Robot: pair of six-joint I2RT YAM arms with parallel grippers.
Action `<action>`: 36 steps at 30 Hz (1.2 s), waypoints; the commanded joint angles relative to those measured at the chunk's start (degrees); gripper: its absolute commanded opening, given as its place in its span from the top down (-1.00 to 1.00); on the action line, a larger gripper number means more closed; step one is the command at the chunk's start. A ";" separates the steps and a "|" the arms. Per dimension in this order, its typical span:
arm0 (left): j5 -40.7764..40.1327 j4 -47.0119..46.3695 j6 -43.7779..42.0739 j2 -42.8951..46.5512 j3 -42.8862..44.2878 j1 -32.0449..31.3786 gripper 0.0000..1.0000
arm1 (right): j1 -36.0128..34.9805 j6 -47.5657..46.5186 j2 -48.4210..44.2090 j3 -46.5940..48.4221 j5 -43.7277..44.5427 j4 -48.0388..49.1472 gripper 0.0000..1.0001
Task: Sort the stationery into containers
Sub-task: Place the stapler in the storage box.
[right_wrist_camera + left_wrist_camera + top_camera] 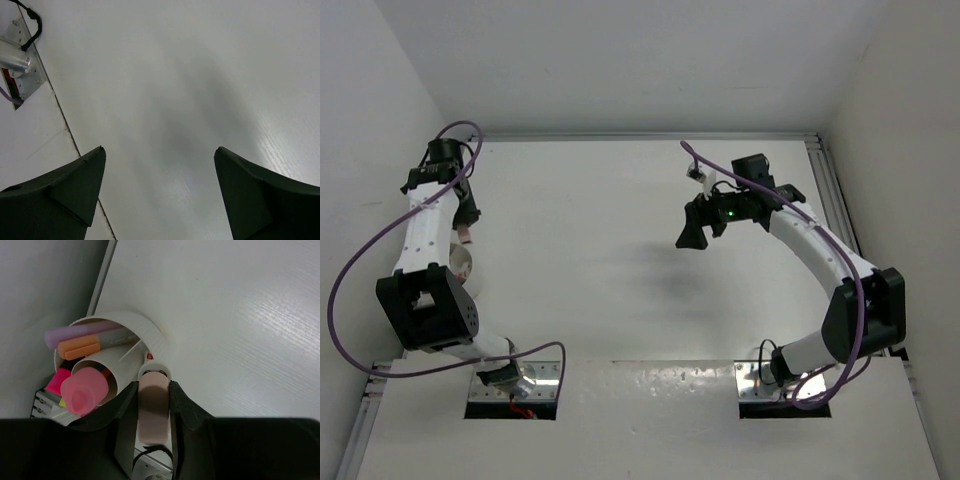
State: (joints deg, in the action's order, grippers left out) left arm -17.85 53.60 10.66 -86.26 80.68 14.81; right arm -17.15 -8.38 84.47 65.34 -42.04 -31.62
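My left gripper [153, 384] is shut on a pale pink eraser [153, 410], which sits upright between the jaws. It hangs by the far rim of the round white tub [131, 320] at the table's left edge. The tub holds a lilac-capped marker [75, 335], an orange-capped marker [80, 347] and a pink cylindrical piece [82, 390], possibly the pink cup. In the top view the left gripper [466, 222] holds the eraser [466, 236] by the tub [463, 266]. My right gripper [692, 232] is open and empty above bare table; its jaws [160, 155] stand wide apart.
A small white rounded item [155, 370] lies under the eraser's tip beside the tub. The left wall [45, 285] stands close behind the tub. A metal rail [825, 190] runs along the table's right edge. A raised white panel [30, 145] borders the near edge.
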 commanded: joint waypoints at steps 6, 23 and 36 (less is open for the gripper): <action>-1.75 -1.48 -1.51 3.29 -2.02 3.03 1.00 | -1.92 -1.20 -0.27 2.07 0.64 -1.17 -0.76; 1.32 -11.33 -7.23 4.96 -12.74 7.78 1.00 | -2.89 -1.99 1.05 3.30 1.44 -2.05 -0.76; 3.69 -13.27 -8.72 5.31 -13.27 7.69 1.00 | -2.98 -2.60 1.49 2.95 1.53 -2.13 -0.76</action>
State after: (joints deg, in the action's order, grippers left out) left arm -15.38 42.11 2.87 -82.81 67.11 21.91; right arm -19.73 -10.17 85.58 66.67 -40.45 -34.39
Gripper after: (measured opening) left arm 0.331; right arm 0.878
